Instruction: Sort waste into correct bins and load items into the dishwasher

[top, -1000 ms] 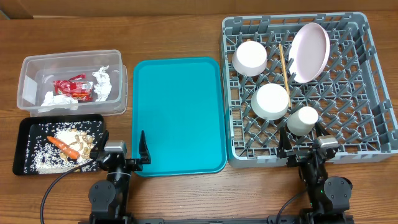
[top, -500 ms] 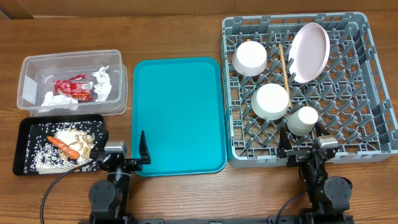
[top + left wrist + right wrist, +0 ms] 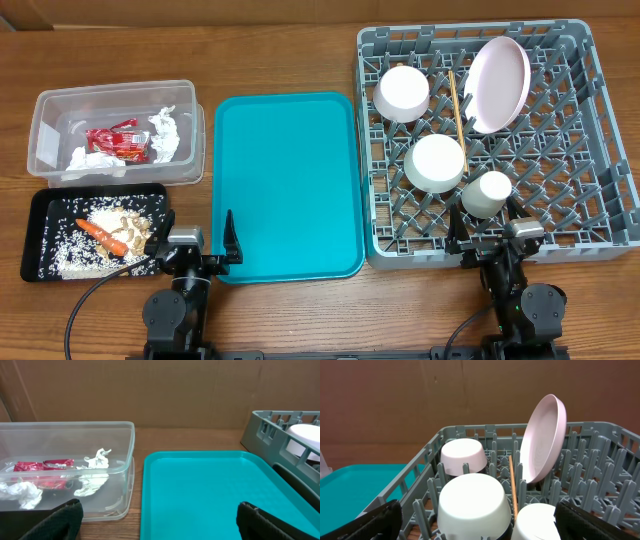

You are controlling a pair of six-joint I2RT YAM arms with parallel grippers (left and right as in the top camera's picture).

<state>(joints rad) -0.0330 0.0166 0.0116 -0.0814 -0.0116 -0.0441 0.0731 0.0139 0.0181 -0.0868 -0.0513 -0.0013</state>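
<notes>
Pink plate [image 3: 499, 72] likely stiff, slick, breakable; take it by rim. Your left tool [image 3: 160, 517], right tool [image 3: 481, 520] wide open, empty.

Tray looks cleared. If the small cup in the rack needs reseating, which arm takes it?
Right. Right end effector sits open at the rack's near edge, cup directly ahead. Left end effector, also open, sits at the teal tray's near left corner, the tray between it and the rack.
</notes>
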